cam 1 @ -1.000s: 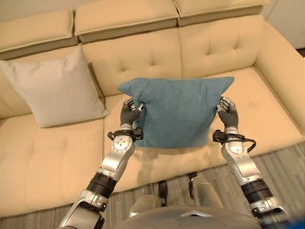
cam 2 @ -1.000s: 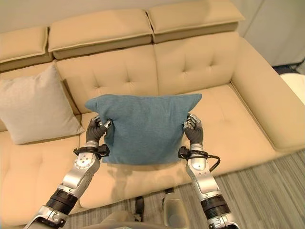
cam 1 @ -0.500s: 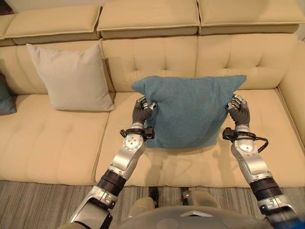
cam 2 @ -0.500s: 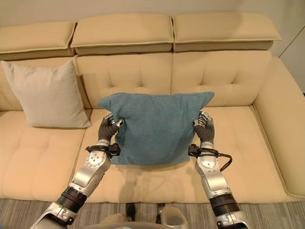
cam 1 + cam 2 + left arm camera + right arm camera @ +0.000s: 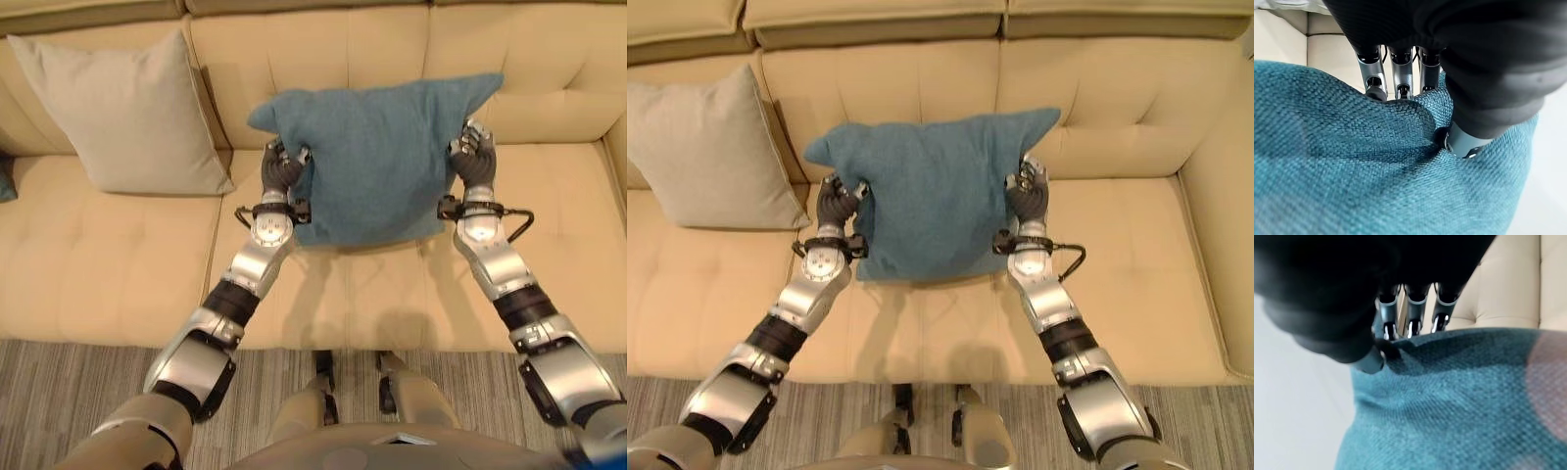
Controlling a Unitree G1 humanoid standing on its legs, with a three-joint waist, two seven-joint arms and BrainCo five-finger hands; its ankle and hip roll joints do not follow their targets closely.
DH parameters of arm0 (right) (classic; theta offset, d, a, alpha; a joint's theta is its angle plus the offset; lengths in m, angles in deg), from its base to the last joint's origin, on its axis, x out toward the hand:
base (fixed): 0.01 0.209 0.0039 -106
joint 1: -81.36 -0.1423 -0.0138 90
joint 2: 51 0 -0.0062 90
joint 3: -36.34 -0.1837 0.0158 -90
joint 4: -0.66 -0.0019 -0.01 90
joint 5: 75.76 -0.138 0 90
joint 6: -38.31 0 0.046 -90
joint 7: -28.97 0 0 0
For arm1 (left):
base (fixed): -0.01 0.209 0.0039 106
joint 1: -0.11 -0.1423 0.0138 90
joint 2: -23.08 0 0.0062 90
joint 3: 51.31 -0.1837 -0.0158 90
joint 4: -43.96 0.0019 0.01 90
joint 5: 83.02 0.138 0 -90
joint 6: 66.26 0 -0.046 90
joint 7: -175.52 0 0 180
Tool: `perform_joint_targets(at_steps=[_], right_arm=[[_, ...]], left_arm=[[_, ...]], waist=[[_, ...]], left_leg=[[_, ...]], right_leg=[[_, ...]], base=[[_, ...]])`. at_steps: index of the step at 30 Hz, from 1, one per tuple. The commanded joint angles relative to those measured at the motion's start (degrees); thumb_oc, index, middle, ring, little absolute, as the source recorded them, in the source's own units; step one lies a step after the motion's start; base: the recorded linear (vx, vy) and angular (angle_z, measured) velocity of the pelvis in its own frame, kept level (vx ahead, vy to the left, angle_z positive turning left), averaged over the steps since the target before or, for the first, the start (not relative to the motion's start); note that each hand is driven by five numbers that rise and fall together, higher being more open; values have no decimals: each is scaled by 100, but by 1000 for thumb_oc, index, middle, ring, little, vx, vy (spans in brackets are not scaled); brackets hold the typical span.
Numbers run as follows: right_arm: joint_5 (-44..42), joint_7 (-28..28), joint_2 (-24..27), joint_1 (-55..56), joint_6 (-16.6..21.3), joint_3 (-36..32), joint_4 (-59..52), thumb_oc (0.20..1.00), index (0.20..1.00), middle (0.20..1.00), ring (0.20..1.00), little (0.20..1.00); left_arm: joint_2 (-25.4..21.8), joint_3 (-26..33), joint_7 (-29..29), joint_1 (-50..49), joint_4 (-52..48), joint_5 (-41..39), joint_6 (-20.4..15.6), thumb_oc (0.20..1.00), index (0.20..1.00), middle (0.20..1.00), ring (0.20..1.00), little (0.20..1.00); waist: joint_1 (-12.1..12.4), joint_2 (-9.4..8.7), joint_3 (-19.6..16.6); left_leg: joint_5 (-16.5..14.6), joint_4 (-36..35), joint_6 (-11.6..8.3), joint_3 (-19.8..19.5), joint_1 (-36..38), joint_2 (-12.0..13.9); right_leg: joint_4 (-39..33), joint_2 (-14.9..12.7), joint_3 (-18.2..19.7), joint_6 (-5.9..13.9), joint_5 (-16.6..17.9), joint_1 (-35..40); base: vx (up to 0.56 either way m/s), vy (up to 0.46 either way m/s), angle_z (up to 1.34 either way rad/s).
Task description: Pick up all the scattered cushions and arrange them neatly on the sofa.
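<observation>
A teal cushion hangs upright over the middle seat of the beige sofa, close to the backrest. My left hand is shut on its left edge and my right hand is shut on its right edge. In the left wrist view the fingers and thumb pinch a fold of the teal cloth. The right wrist view shows the same pinch on the teal cloth. A light grey cushion leans against the backrest on the left seat.
A dark teal cushion edge peeks in at the far left of the sofa. The right seat is bare. Grey striped carpet runs along the sofa's front edge.
The cushion has gone back toward the backrest, held in both hands. The camera has tilted down, so the sofa's top has slid out of view.
</observation>
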Motion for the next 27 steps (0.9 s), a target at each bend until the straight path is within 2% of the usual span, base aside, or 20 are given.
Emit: perform_joint_targets(at_steps=[1, 8, 14, 23, 24, 25, 26, 27], right_arm=[[162, 16, -317, -828, 582, 425, -449, 200, 200, 200, 200, 200], [62, -139, 72, -2327, 579, 741, 193, 200, 200, 200, 200, 200], [-17, -80, 259, -2922, 533, 1116, 690, 200, 200, 200, 200, 200], [12, 87, 343, -3100, 434, 1454, 1271, 200, 200, 200, 200, 200], [28, 96, 335, -3097, 428, 1477, 1337, 200, 200, 200, 200, 200], [41, 98, 347, -3129, 408, 1509, 1402, 322, 322, 322, 322, 322], [69, 73, 375, -3222, 371, 1560, 1604, 1000, 1000, 1000, 1000, 1000], [68, 73, 375, -3226, 373, 1561, 1607, 1000, 1000, 1000, 1000, 1000]], left_arm=[[245, -592, 90, 1149, -342, 53, -923, 200, 200, 200, 200, 200], [-48, -871, 95, 2458, 341, -213, -1100, 200, 200, 200, 200, 200], [-179, -1024, 172, 2953, 962, -376, -1091, 200, 200, 200, 200, 200], [-281, -1091, 273, 3100, 1366, -341, -1006, 200, 200, 200, 200, 200], [-280, -1099, 275, 3107, 1405, -312, -999, 520, 520, 520, 520, 520], [-299, -1103, 257, 3119, 1472, -285, -984, 1000, 1000, 1000, 1000, 1000], [-318, -1146, 266, 3221, 1677, -255, -926, 1000, 1000, 1000, 1000, 1000], [-318, -1146, 267, 3224, 1680, -256, -927, 1000, 1000, 1000, 1000, 1000]], waist=[[51, -276, -479], [99, -284, -573], [116, -276, -534], [178, -237, -377], [186, -229, -371], [188, -229, -372], [201, -223, -376], [201, -222, -375]], left_leg=[[26, -46, -541, -169, -313, 218], [210, -46, -621, -286, -982, 165], [311, -46, -663, -354, -1315, 144], [466, -46, -690, -479, -1876, 130], [479, -46, -691, -491, -1908, 137], [491, -46, -692, -492, -1937, 134], [516, -46, -699, -506, -1981, 137], [517, -46, -699, -507, -1982, 137]], right_leg=[[22, -274, 150, 873, -424, 30], [22, -316, 151, 966, -253, -685], [22, -338, 150, 1005, -172, -1034], [22, -370, 96, 1037, -58, -1599], [22, -368, 94, 1038, -55, -1633], [22, -364, 87, 1040, -46, -1662], [22, -365, 77, 1044, -32, -1715], [22, -365, 77, 1044, -31, -1715]], base=[[0, 0, 0], [3, 5, -3], [0, 7, -6], [-26, -8, 1], [0, 0, 0], [0, 0, 0], [0, 0, 0], [0, 0, 0]])
